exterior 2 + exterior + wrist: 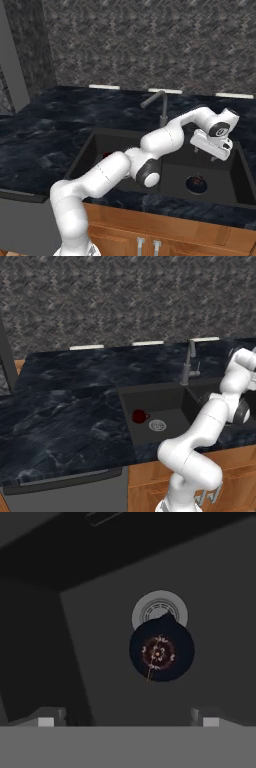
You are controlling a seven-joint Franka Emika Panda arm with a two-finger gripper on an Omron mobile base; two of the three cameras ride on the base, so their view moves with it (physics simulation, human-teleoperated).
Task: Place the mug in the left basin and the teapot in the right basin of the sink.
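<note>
The dark red mug [140,416] stands on the floor of the left basin [150,398], just left of its silver drain [157,425]. The squat black teapot [196,183] sits in the right basin [222,175], free of the gripper. In the hand view the teapot [161,651] lies straight below, reddish marks on top, partly covering that basin's drain [160,609]. My gripper [215,154] hangs above the right basin, well over the teapot. Its jaws stand wide open with nothing between the fingertips [47,720].
The slim grey tap [188,363] rises at the sink's middle divider, close to my forearm. Dark marble counter [65,406] spreads to the left of the sink. A patterned wall [125,296] closes the back, and wooden cabinet fronts [165,230] run below.
</note>
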